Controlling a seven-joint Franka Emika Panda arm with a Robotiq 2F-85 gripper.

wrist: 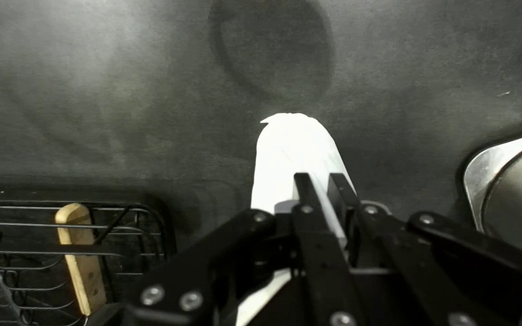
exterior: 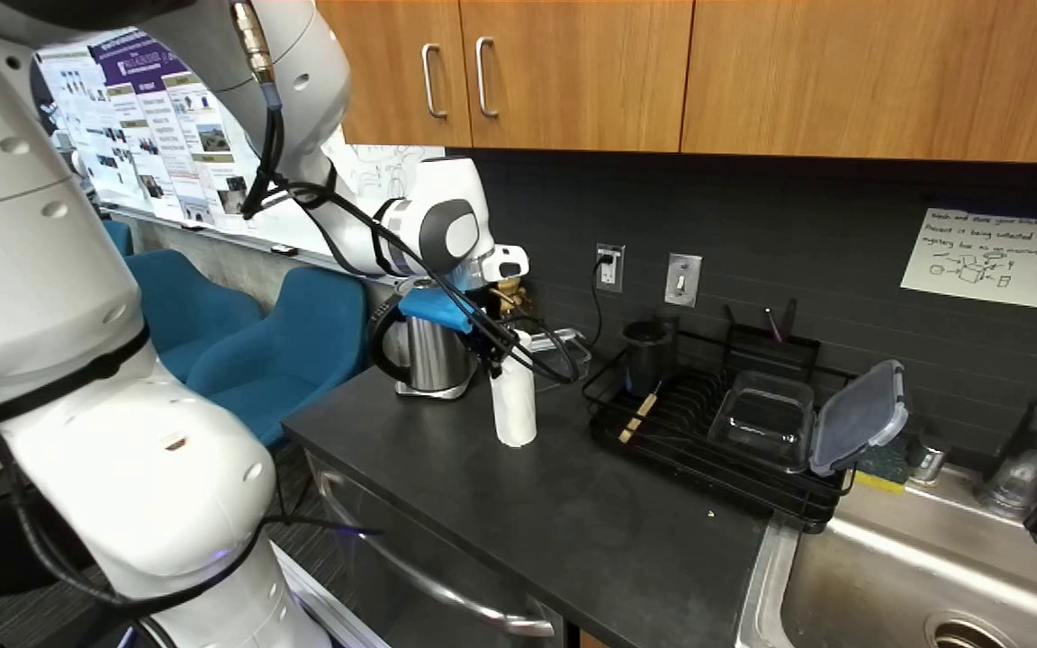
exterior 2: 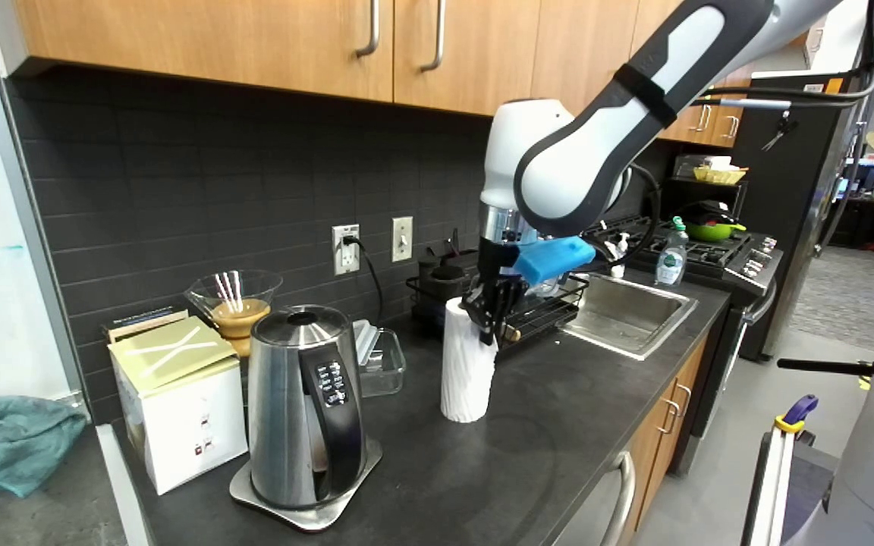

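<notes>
Gripper [exterior: 493,360] at top of white roll [exterior: 515,405]

A handwritten note [exterior: 997,258] on the dark wall [exterior: 843,243] carries the words "mystery box"; the rest cannot be read for certain. Print on the poster [exterior: 154,126], kettle panel [exterior 2: 332,383] and soap bottle [exterior 2: 671,259] is too small to read

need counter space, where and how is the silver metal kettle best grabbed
Likely mid-height on the black handle of the silver metal kettle, coming level from the side facing away from the dark tiled wall. The kettle stands upright and the handle bows out from its round body on that side, giving a slimmer part to close across.
</notes>
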